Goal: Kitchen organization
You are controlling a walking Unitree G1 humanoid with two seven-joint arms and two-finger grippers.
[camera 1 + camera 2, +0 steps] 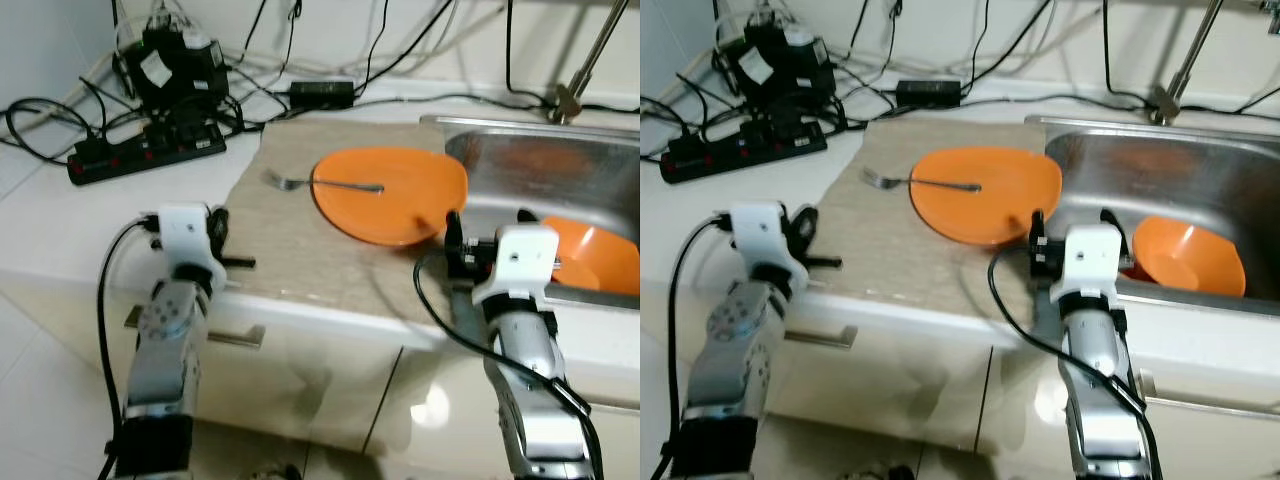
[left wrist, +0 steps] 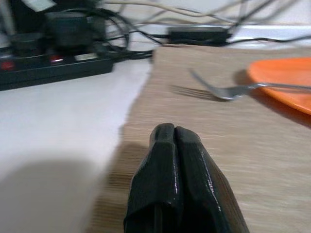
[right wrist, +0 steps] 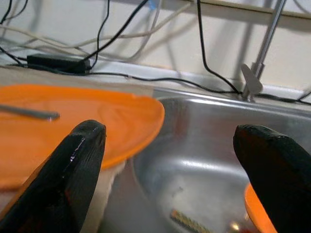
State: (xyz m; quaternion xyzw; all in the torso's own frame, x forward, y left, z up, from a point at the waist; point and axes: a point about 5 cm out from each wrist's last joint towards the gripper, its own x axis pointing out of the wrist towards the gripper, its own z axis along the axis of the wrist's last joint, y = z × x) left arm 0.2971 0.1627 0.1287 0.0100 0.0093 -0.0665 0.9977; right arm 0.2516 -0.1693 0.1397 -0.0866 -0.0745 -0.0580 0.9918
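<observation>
An orange plate (image 1: 400, 205) lies on a beige mat (image 1: 290, 255), its right rim hanging over the steel sink (image 1: 540, 160). A silver fork (image 1: 325, 184) rests across the plate, tines out on the mat. An orange bowl (image 1: 598, 255) sits inside the sink at the right. My left gripper (image 2: 175, 138) is shut and empty, low over the mat's front left corner and pointing toward the fork. My right gripper (image 3: 172, 131) is open at the sink's front left corner. One of its fingers (image 3: 80, 155) is just above the plate's near right rim, the other over the basin.
A black power strip (image 1: 145, 155), a power adapter (image 1: 320, 93) and tangled cables crowd the back left of the white counter. The faucet (image 1: 580, 70) rises behind the sink. A drawer handle (image 1: 235, 338) sits below the counter edge.
</observation>
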